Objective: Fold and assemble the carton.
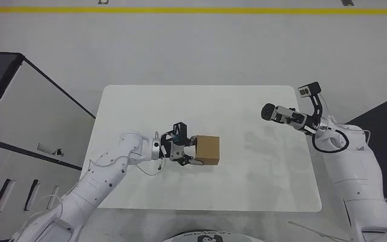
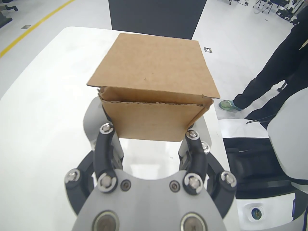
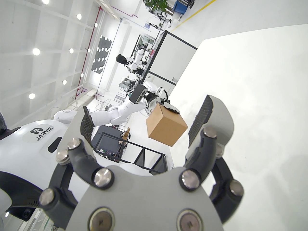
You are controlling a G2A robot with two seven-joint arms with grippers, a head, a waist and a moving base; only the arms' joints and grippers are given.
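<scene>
My left tool [image 2: 149,131] is clamped across the near end of the carton [image 2: 154,111], which is held up above the counter [image 1: 254,181] straight ahead of it. My right tool [image 3: 146,111] hangs well beyond the carton, fingers apart and holding nothing. The top flap [image 2: 154,73] just above my left fingers looks untucked, so I judge it could spring up, or the carton could skid away, since nothing braces the far end.

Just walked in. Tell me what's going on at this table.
The robot is putting together a cardboard carton near the middle of the white table. The left gripper clamps the carton's near end, one finger on each side. The carton is already box-shaped, though the left wrist view shows one panel's edge overhanging that end rather than lying flush. The right gripper is open and empty, held well apart from the carton, over the opposite side of the table.
</scene>
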